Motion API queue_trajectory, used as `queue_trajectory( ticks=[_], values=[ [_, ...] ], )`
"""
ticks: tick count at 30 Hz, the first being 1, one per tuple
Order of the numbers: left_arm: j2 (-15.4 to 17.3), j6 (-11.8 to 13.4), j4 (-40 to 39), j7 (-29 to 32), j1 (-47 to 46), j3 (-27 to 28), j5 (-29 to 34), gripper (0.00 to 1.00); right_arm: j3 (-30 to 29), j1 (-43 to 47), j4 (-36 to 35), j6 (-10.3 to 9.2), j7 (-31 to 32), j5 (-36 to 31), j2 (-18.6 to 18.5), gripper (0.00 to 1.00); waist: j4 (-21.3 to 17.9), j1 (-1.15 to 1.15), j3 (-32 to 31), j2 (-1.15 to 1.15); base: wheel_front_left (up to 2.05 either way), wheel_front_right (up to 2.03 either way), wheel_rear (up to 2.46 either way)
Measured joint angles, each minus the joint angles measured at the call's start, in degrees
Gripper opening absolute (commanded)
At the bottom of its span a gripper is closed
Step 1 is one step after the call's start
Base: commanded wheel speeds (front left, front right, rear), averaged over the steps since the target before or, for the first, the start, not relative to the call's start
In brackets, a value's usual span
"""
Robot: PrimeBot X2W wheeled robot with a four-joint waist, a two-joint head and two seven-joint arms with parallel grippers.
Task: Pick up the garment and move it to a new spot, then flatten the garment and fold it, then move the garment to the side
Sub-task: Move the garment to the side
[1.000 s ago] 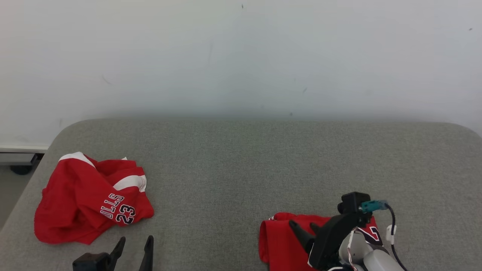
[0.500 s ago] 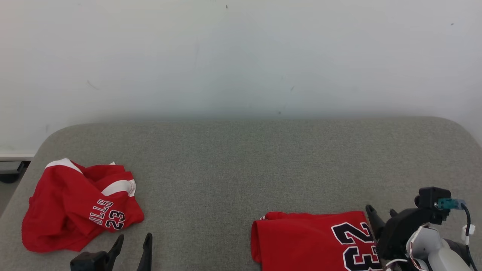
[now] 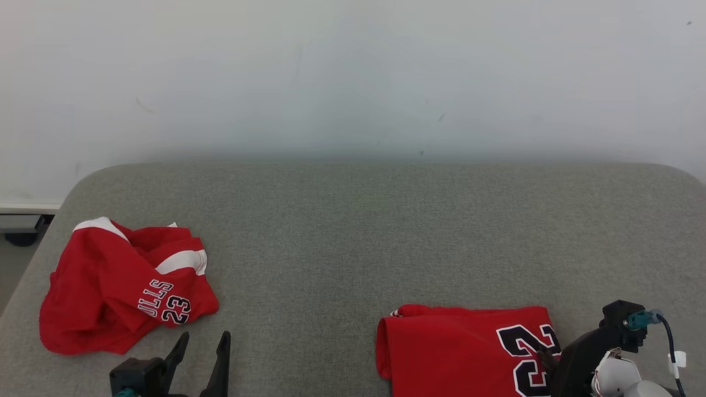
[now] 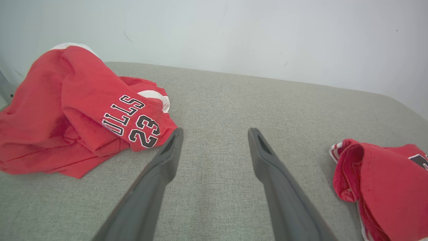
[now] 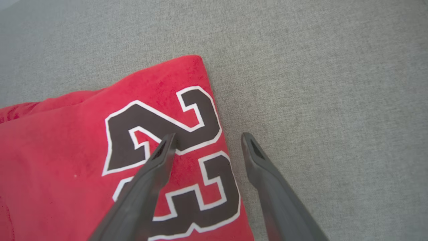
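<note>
A crumpled red jersey [image 3: 124, 286] with white trim and "23" lies at the left of the grey padded surface [image 3: 358, 231]. A second red jersey [image 3: 458, 350], folded flat with a large "23", lies at the lower right. My left gripper [image 3: 203, 339] is open just right of the crumpled jersey [image 4: 83, 107], its fingers [image 4: 167, 157] over bare fabric. My right gripper [image 3: 551, 358] is open at the folded jersey's right edge. One of its fingers [image 5: 157, 164] hangs over the printed number [image 5: 167, 134] and the other is over the grey surface. Neither gripper holds anything.
A pale wall [image 3: 353, 77] rises directly behind the padded surface. The surface's rounded left edge [image 3: 33, 264] drops to the floor, where a dark base [image 3: 22, 238] shows. Bare grey fabric stretches between the two jerseys and behind them.
My right gripper has drawn off the folded jersey, rightward and down toward the frame's bottom, uncovering the "23". The head camera shifted slightly. The left gripper stayed put.
</note>
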Motion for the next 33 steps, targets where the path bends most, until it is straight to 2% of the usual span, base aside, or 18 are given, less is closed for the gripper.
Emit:
queue_trajectory(
  ticks=[7,8,9,10,11,12,18,22,27,33],
  values=[
    [-0.01,-0.46,0.33,0.47,-0.42,-0.83,0.0,1.0,-0.19,-2.1,4.23,0.0,4.05,-1.63,0.4,1.0,1.82,0.0,1.01,0.0,0.0,0.0,0.0],
    [-0.01,-0.48,0.35,0.47,-0.69,-0.9,0.0,1.0,-0.18,-2.15,4.79,0.0,4.52,-1.96,0.37,0.92,2.05,0.0,1.08,-0.01,0.0,0.0,0.0],
    [0.0,-0.48,0.35,0.47,-0.89,-0.87,0.0,1.0,-0.1,-2.22,5.21,0.0,5.08,-2.16,0.34,0.57,2.26,0.0,1.15,-0.01,0.0,0.0,0.0],
    [0.0,-0.48,0.36,0.47,-0.92,-0.91,0.01,1.0,-0.03,-2.35,5.42,0.0,5.57,-2.27,0.3,0.42,2.46,0.0,1.21,-0.01,0.0,0.0,0.0],
    [0.02,-0.48,0.41,0.47,-0.9,-0.85,0.0,1.0,0.21,-2.77,5.72,0.0,6.05,-2.31,0.27,0.14,2.63,0.0,1.26,-0.01,0.0,0.0,0.0],
    [0.05,-0.48,0.43,0.47,-0.9,-0.82,0.0,1.0,0.67,-3.39,6.0,0.0,6.58,-2.32,0.18,0.0,2.75,0.0,1.31,-0.01,0.0,0.0,0.0],
    [0.2,-0.48,0.44,0.47,-0.88,-0.82,0.0,1.0,1.33,-4.88,6.35,0.01,7.02,-4.21,-1.04,0.0,3.07,0.0,1.35,-0.01,0.0,0.0,0.0],
    [0.33,-0.48,0.38,0.47,-0.85,-0.83,0.01,1.0,0.76,-7.79,6.36,0.01,6.64,-6.04,-3.49,0.0,3.19,0.0,1.45,-0.01,0.0,0.0,0.0],
    [1.18,-0.54,0.03,0.9,-0.77,-1.09,0.37,1.0,-3.86,-12.82,7.46,0.01,4.75,-6.01,-6.55,0.0,3.11,0.0,2.04,-0.01,0.0,0.0,0.0],
    [2.1,-1.01,-1.1,1.49,-0.88,-1.55,1.16,1.0,-11.8,-15.15,12.5,0.01,0.74,-8.1,-11.33,0.0,3.45,0.0,3.05,0.0,0.0,0.0,0.0]
  ],
)
